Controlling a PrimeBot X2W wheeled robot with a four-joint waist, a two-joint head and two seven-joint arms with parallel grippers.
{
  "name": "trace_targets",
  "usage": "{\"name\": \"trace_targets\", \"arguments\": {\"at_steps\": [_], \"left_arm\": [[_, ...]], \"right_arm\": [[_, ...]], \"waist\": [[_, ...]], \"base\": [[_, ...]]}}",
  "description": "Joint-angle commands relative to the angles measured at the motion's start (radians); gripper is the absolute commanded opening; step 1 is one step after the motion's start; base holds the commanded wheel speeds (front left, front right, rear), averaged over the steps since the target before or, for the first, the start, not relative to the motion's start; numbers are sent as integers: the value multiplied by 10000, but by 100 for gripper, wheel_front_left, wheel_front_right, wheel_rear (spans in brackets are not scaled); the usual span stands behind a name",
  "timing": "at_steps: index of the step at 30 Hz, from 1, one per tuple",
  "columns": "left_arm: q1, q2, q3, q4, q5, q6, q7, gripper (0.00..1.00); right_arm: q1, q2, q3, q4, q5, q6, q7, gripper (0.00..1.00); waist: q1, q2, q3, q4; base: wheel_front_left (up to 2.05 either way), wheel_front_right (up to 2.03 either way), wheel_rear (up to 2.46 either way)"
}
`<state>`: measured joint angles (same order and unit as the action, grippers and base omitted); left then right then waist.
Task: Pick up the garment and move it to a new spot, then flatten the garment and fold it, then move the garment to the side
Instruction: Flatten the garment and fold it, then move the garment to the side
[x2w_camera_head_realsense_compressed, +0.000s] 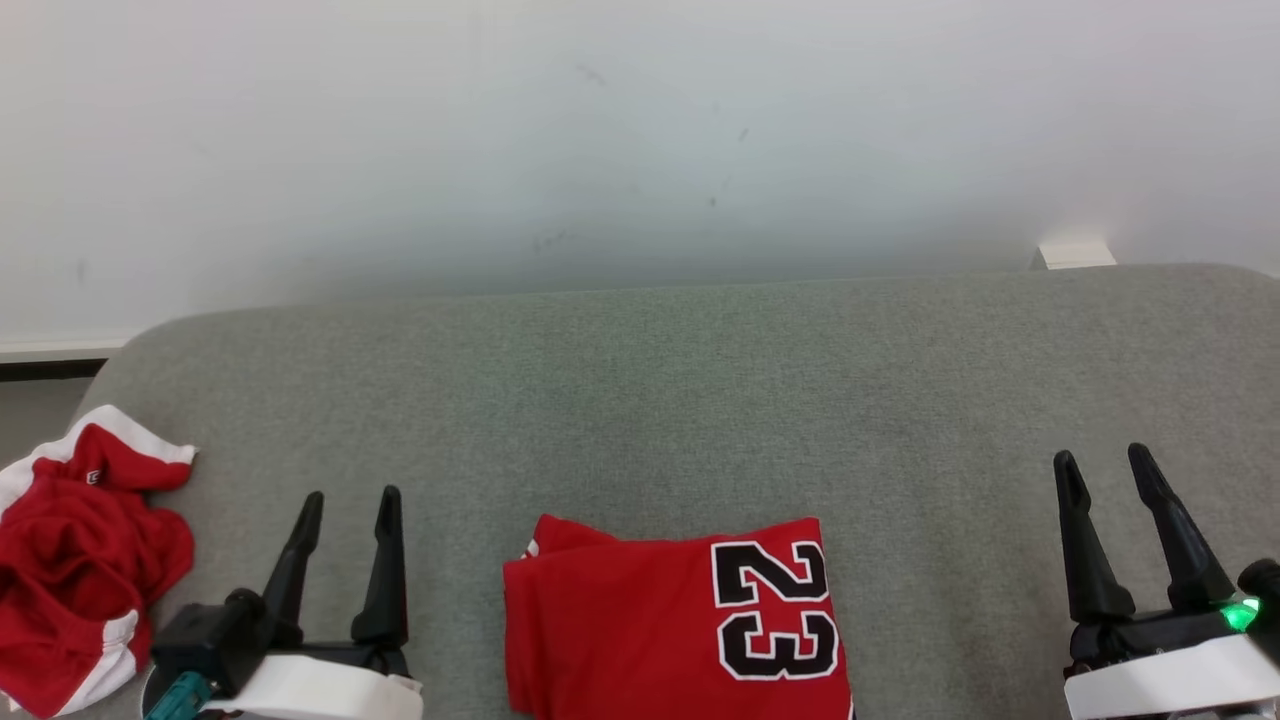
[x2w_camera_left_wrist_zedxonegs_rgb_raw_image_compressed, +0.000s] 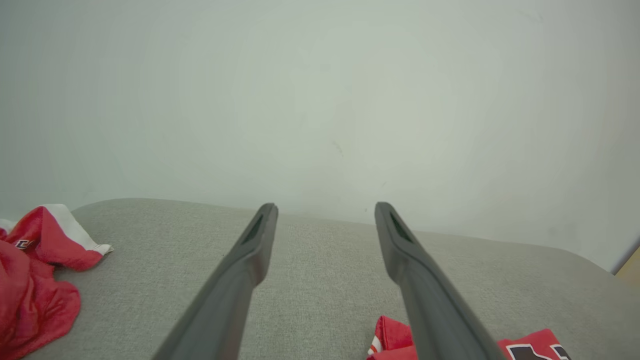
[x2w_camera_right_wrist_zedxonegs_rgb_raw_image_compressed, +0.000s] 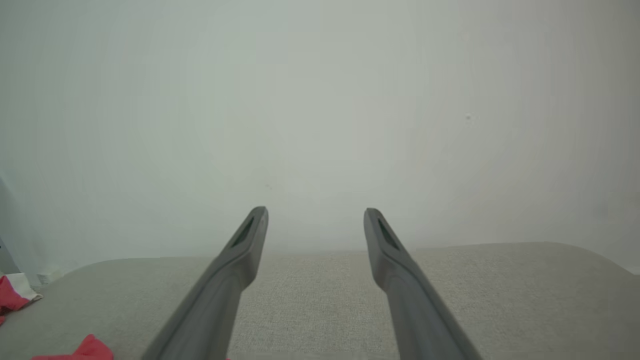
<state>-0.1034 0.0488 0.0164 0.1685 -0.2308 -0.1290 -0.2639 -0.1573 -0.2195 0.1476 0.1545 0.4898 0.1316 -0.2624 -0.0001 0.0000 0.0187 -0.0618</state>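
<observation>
Well, the folded red shirt (x2w_camera_head_realsense_compressed: 675, 620) with a black 23 lies flat on the grey cushion (x2w_camera_head_realsense_compressed: 700, 400), near the robot, in the middle. Its near edge is cut off by the bottom of the head view. A crumpled red and white cloth (x2w_camera_head_realsense_compressed: 80, 560) lies at the left, partly cut off too. That makes two red pieces. The left gripper (x2w_camera_head_realsense_compressed: 352, 495) and the right gripper (x2w_camera_head_realsense_compressed: 1102, 454) stand one on each side of the shirt, not touching it. Each has two fingers, spread apart and holding nothing. A small pale thing (x2w_camera_head_realsense_compressed: 1075, 255) behind the cushion, far right, is hard to make out.
</observation>
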Motion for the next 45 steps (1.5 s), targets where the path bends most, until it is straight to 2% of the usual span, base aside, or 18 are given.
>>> {"name": "trace_targets", "arguments": {"at_steps": [1,5,12,22,26,32,42,43,44,45], "left_arm": [[89,38,27,27,97,-22,-1,100],[145,38,29,55,55,-22,-1,100],[58,37,-7,107,29,-23,-1,100],[-24,37,-59,28,16,-22,-1,100],[-125,36,-124,49,-48,-24,-1,100],[-234,37,-229,18,-179,-9,-1,100],[-321,36,-298,20,-325,-10,-1,100],[-325,37,-299,15,-325,-9,-1,100],[-333,36,-313,16,-334,-10,-1,100],[-334,39,-311,18,-341,-10,-1,100]], "right_arm": [[263,115,-144,-156,-111,-20,-23,100],[669,390,-366,-345,-268,-20,-24,100],[688,445,-316,-318,-387,-20,-25,100],[291,225,522,371,119,-20,116,100],[-226,59,1257,1018,334,-20,958,100],[-797,321,2152,2076,968,-20,2829,100],[-827,563,2459,3484,1921,-20,5315,100],[-778,581,2535,3517,2025,-20,5515,98],[-731,602,2565,3541,2121,-20,5664,80],[-705,605,2607,3549,2168,-18,5795,74]], "waist": [[1,0,-2,-102],[1,0,8,-166],[1,0,47,-94],[1,0,200,123],[1,0,343,284],[1,0,499,789],[1,0,793,1710],[1,0,812,1770],[1,0,828,1834],[1,0,841,1885]], "base": [[0,0,0],[0,0,0],[0,0,0],[0,0,0],[0,0,0],[0,0,0],[0,0,0],[0,0,0],[0,0,0],[0,0,0]]}}
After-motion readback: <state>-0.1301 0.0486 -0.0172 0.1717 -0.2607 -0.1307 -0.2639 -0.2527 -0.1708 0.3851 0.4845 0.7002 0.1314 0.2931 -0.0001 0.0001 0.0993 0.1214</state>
